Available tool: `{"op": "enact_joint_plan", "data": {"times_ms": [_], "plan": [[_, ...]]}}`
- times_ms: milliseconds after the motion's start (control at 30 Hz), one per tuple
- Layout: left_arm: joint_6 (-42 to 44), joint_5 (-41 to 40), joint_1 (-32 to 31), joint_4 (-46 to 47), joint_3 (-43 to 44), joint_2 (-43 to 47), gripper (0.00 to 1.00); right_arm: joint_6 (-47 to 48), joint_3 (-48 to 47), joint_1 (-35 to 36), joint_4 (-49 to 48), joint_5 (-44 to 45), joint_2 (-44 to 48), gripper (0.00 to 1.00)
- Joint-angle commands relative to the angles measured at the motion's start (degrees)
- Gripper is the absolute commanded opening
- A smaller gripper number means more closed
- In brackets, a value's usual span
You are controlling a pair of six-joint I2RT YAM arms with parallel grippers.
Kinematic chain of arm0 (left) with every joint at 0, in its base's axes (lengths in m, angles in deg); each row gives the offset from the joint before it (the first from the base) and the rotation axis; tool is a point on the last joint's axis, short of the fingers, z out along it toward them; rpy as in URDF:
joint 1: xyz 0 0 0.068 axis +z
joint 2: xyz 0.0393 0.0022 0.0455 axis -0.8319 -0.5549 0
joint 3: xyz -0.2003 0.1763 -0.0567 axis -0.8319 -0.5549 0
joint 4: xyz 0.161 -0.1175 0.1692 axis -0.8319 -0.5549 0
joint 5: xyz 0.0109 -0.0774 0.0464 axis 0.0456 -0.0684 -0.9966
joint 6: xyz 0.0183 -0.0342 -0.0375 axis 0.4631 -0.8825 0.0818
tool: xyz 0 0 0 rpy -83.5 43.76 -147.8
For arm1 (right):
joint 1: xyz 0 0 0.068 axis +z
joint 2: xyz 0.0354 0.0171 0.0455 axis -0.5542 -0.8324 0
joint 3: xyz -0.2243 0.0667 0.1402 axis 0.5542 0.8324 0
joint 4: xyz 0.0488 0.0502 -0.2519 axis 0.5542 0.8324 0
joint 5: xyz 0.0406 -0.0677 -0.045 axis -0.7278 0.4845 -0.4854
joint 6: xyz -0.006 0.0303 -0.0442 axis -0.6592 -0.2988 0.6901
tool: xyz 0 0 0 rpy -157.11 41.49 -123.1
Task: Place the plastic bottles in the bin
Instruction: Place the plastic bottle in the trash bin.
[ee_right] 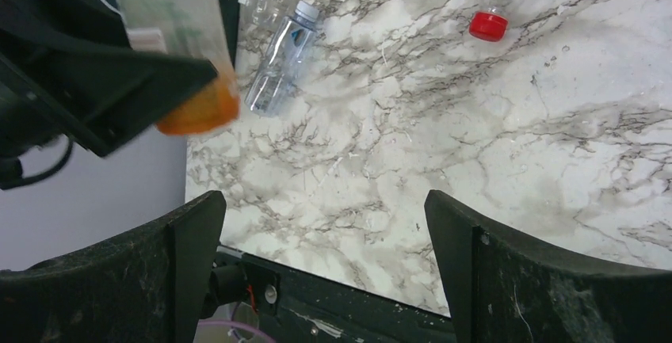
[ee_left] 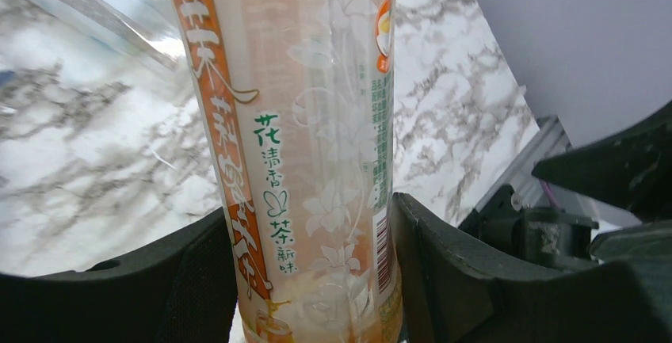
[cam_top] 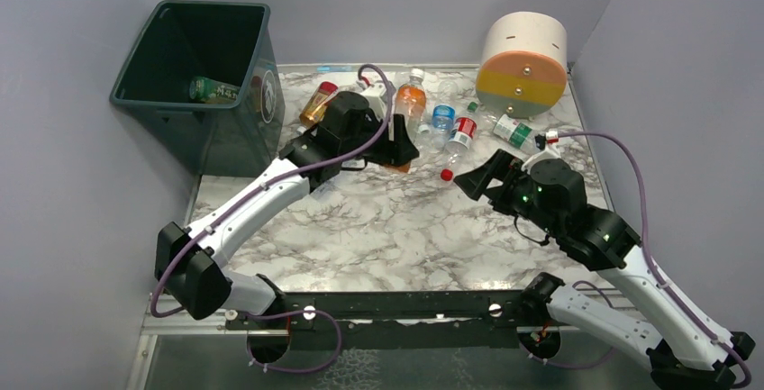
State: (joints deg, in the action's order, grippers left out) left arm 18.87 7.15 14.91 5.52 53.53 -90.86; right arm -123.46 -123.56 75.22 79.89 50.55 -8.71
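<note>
Both arm bases sit at the near edge of the marble tabletop (cam_top: 405, 228) in the overhead view. The left gripper (cam_top: 396, 149) reaches toward the far edge and is clamped on an orange bottle (cam_top: 411, 104) with a white cap. The right gripper (cam_top: 472, 181) hangs over the middle of the table with its fingers apart and nothing between them. The bin (cam_top: 250, 129) stands at the far left corner, and one green-labelled bottle (cam_top: 212, 90) lies inside it. Along the far edge lie an amber bottle (cam_top: 317, 104), a blue-labelled bottle (cam_top: 441, 117), a red-labelled bottle (cam_top: 462, 131) and a green-banded bottle (cam_top: 514, 130). That last one is just beside the big cylinder (cam_top: 522, 58) at the far right corner.

From the left wrist, the left gripper (ee_left: 313, 280) has both fingers (ee_left: 460, 280) pressed against the sides of the orange bottle (ee_left: 309, 145), which carries an orange and white flowered label.

From the right wrist, the right gripper (ee_right: 325, 268) is spread wide over bare marble. Beyond it are the left gripper (ee_right: 79, 81), the orange bottle (ee_right: 170, 10) it holds, a clear bottle (ee_right: 277, 62) lying flat and a red cap (ee_right: 487, 24).
</note>
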Motion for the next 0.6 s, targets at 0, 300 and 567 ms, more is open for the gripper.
{"op": "enact_joint_plan", "data": {"times_ms": [0, 300, 567], "plan": [[3.4, 0.4, 5.2, -4.7, 7.0, 0.3, 0.55, 0.6, 1.0, 0.3, 1.2, -2.7, 1.0, 0.99], [5.8, 1.7, 12.5, -9.7, 22.3, -1.4, 0.55, 0.2, 4.1, 0.3, 0.0, -9.1, 3.0, 1.00], [7.2, 0.8, 16.6, -12.7, 32.7, -3.2, 0.56, -0.5, 6.4, 0.3, 0.2, -11.7, 6.1, 1.00]]}}
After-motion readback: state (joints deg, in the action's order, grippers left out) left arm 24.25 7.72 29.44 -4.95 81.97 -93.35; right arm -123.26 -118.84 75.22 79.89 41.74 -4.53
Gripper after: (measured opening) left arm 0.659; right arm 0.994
